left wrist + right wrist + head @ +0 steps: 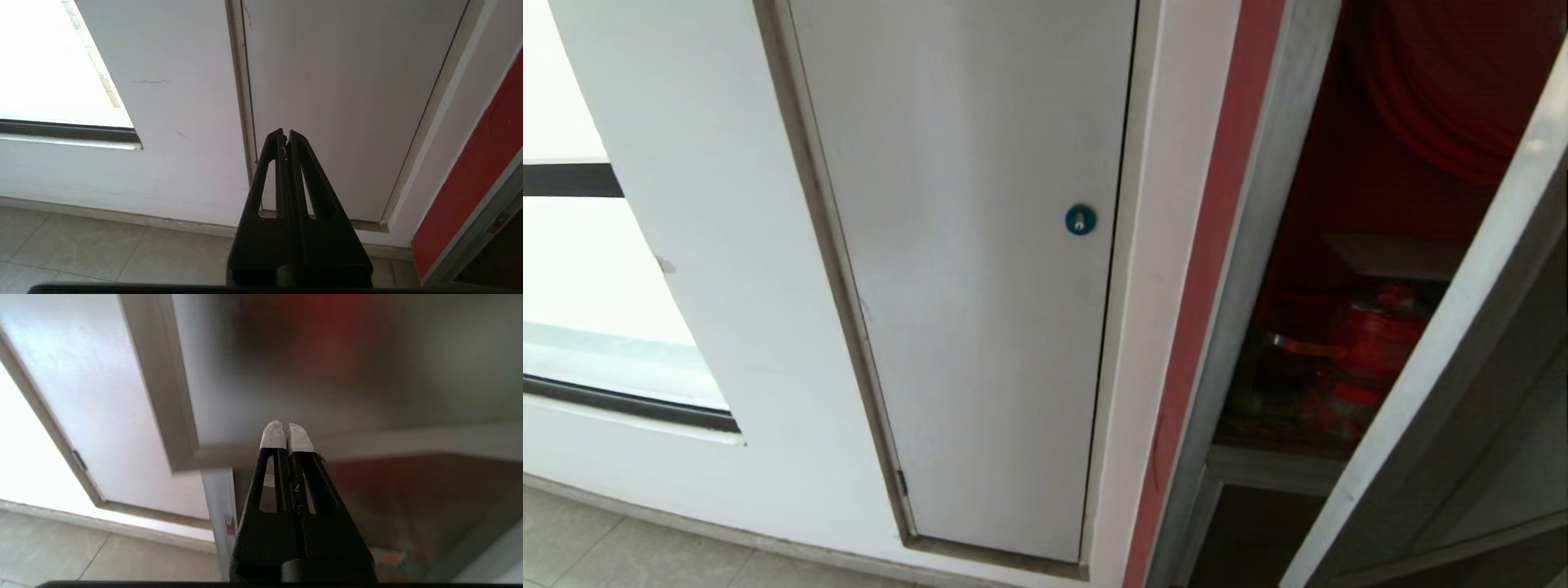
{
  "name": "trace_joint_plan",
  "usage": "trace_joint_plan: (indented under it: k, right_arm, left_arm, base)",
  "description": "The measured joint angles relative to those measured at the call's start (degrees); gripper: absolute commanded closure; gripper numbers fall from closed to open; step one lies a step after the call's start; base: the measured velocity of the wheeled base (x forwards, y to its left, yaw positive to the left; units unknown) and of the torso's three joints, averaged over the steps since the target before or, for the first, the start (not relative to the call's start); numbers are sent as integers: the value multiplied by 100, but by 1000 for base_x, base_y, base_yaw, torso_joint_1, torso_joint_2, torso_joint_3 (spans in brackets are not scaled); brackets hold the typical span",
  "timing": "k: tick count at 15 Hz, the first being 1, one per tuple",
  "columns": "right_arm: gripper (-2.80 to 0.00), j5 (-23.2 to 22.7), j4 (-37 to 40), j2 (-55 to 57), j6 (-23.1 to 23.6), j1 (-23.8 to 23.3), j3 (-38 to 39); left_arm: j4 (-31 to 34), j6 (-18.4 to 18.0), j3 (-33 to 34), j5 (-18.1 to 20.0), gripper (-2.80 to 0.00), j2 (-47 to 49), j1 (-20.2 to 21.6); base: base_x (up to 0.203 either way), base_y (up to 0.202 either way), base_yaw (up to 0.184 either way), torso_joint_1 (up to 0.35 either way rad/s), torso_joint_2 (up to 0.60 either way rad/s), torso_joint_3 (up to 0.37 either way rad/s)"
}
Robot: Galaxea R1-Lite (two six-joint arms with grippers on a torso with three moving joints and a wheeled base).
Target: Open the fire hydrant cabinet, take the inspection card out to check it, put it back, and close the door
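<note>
Item: fire hydrant cabinet (1347, 327), set in the wall at our right, red inside, with a red valve (1376, 339) low down and red hose (1454, 98) above it. Item: door (1445, 343), silver-framed, already standing ajar across the opening; in the right wrist view its frosted pane (327, 367) fills most of what lies ahead. Item: inspection card, not made out from here. Item: left hand (286, 134), fingers pressed together, holding nothing, facing the grey-white panel (980, 269) with its round blue lock (1081, 220). Item: right hand (287, 426), white-tipped fingers together, empty, just short of the door's lower corner. We judge the door needs swinging wider before any reach inside; the hand should part its fingers first and keep clear of the frame edge. Surroundings: white wall (727, 286), a bright window (572, 286) at left, pale tiled floor (621, 555) below.
</note>
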State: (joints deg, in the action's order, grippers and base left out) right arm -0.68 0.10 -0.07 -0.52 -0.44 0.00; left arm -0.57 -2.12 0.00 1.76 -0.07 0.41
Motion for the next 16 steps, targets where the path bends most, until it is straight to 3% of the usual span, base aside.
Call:
trace_joint_plan:
  k: [5,16]
  right_arm:
    - [0,0,-2,0,0,0,0]
    - [0,0,0,0,0,0,0]
  left_arm:
    - [0,1,0,-2,0,0,0]
    - [-2,1,0,0,0,0,0]
  base:
    - [180,0,-1,2,3,1]
    - [0,0,0,0,0,0]
